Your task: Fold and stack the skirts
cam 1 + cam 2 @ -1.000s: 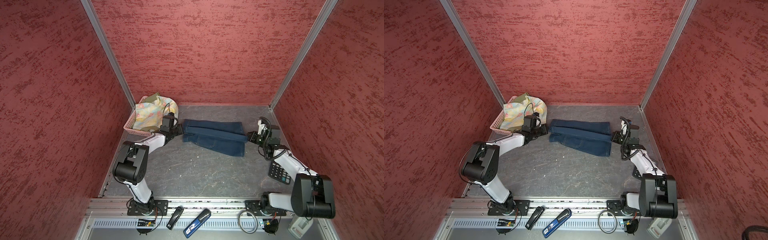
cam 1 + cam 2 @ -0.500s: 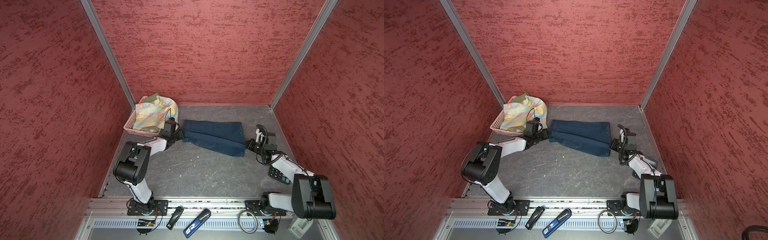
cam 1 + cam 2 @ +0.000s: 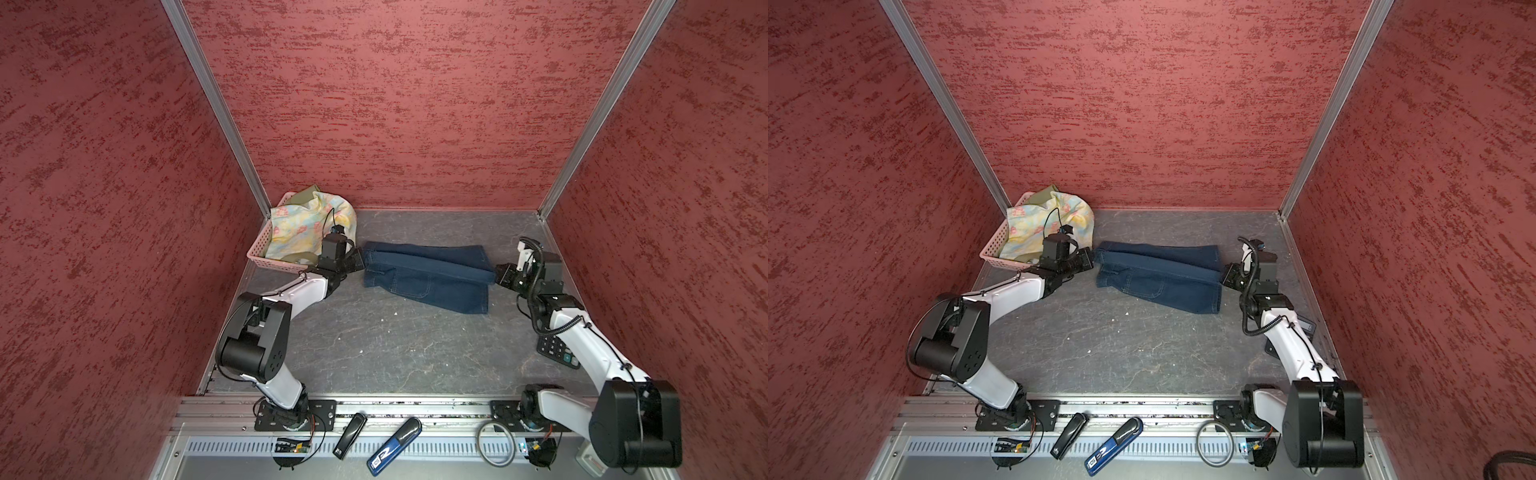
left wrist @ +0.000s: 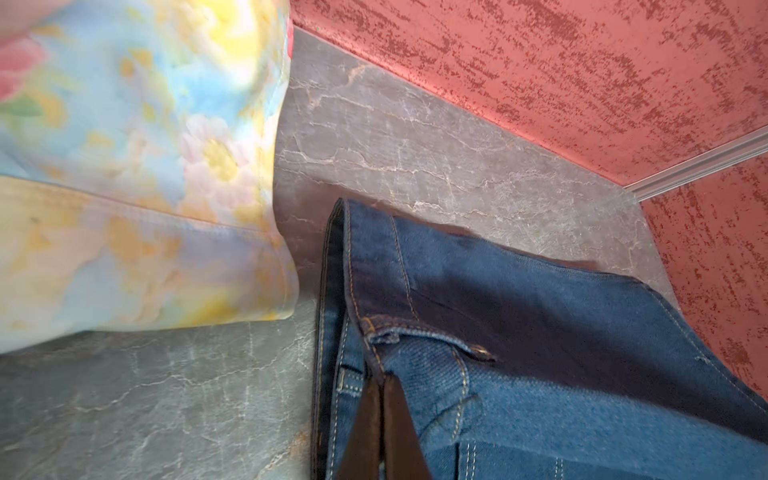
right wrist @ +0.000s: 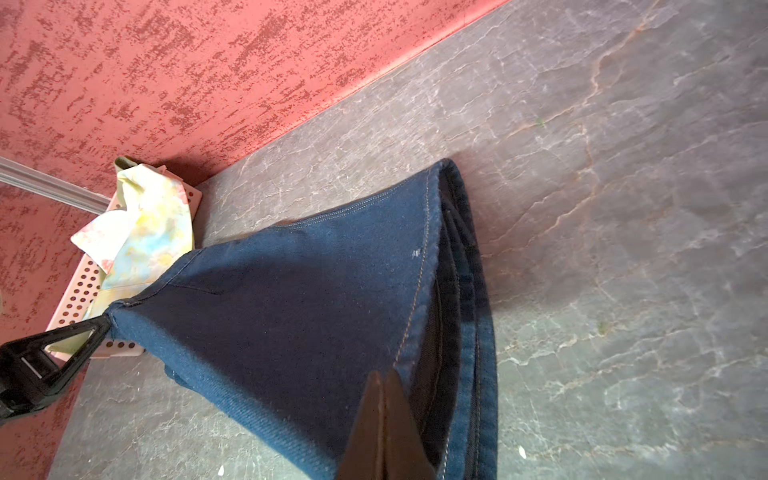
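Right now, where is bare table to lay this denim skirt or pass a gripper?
Widest bare patch: the table in front of the denim skirt, between the two arms. A narrower bare strip runs behind it along the back wall. Crowded: back-left by the basket and left gripper; front-right, the calculator.

The left arm [image 3: 305, 291] reaches from its base toward the left end of the denim skirt [image 3: 428, 278]. Its elbow joint is raised, its white forearm slopes down and its wrist is turned toward the cloth. The left gripper [image 3: 360, 261] sits at that end with its jaws pinched together on the skirt's edge. The right arm [image 3: 582, 336] stretches from its base to the skirt's right end, with its wrist joints stacked upright just beside the cloth. The right gripper [image 3: 497, 277] is clamped on the folded upper layer there, jaws pressed together. Both grippers seem to hold that layer slightly lifted, though its height is hard to judge from above.
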Tool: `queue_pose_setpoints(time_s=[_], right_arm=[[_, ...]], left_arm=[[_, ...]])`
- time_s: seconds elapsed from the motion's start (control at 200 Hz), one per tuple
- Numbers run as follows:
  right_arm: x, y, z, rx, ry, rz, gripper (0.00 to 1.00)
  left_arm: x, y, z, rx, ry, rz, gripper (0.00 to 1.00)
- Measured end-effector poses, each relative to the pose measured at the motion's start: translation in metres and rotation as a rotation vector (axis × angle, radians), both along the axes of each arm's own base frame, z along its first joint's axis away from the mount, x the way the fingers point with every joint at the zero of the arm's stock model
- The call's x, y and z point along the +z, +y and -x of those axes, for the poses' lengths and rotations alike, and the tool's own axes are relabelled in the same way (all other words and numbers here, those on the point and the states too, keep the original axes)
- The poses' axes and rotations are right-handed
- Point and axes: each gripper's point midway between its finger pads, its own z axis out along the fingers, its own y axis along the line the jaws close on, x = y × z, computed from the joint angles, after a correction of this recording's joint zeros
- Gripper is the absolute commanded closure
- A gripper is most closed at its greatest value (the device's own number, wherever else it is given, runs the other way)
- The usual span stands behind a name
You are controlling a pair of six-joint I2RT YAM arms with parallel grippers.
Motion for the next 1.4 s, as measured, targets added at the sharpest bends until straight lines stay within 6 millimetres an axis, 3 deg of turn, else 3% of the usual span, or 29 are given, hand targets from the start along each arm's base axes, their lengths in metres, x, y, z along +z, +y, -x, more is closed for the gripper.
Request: queue_pose_setpoints(time_s=[0.125, 0.336, 0.461, 0.631, 0.656, 0.721, 0.796, 0.877, 0.912, 1.057, 1.142, 1.217, 1.277, 1.403], right_arm=[[-0.022, 0.002, 0.010, 0.004, 0.049, 0.000, 1.00], [-0.072, 0.005, 0.034, 0.004, 0.175, -0.002, 1.00], [-0.088, 0.005, 0.039, -0.004, 0.225, -0.007, 1.00], [-0.109, 0.005, 0.042, -0.011, 0.297, -0.014, 1.00], [-0.110, 0.005, 0.042, -0.011, 0.301, -0.014, 0.95], [-0.110, 0.005, 0.043, -0.011, 0.304, -0.013, 0.79], [-0.108, 0.003, 0.045, -0.009, 0.311, 0.004, 0.65], [-0.093, 0.000, 0.043, -0.017, 0.300, 0.025, 0.54], [-0.081, -0.001, 0.038, -0.018, 0.279, 0.033, 0.52], [-0.012, 0.001, 0.002, -0.008, 0.134, 0.032, 0.51], [0.005, 0.009, -0.011, 0.013, 0.100, 0.014, 0.53], [-0.004, 0.021, -0.013, 0.041, 0.131, 0.002, 0.54], [-0.023, 0.034, -0.008, 0.065, 0.188, -0.007, 0.56], [-0.074, 0.048, 0.022, 0.074, 0.337, -0.036, 0.60]], left_arm=[[-0.010, 0.002, 0.006, 0.007, 0.026, 0.006, 1.00], [-0.047, 0.006, 0.031, 0.017, 0.119, 0.001, 1.00], [-0.065, 0.007, 0.045, 0.020, 0.163, 0.000, 1.00], [-0.073, 0.008, 0.051, 0.027, 0.170, 0.003, 1.00], [-0.073, 0.008, 0.051, 0.028, 0.168, 0.003, 1.00], [-0.073, 0.008, 0.050, 0.032, 0.162, 0.003, 0.83], [-0.071, 0.009, 0.047, 0.042, 0.152, 0.001, 0.77], [-0.070, 0.010, 0.046, 0.045, 0.144, -0.005, 0.55], [-0.070, 0.011, 0.046, 0.048, 0.142, -0.007, 0.47], [-0.061, 0.014, 0.045, 0.063, 0.119, -0.005, 0.32], [-0.047, 0.014, 0.046, 0.062, 0.084, -0.004, 0.26], [-0.030, 0.013, 0.045, 0.061, 0.040, 0.004, 0.21], [-0.016, 0.011, 0.043, 0.057, 0.009, 0.005, 0.19], [0.007, 0.001, 0.039, 0.038, -0.026, 0.006, 0.18]])
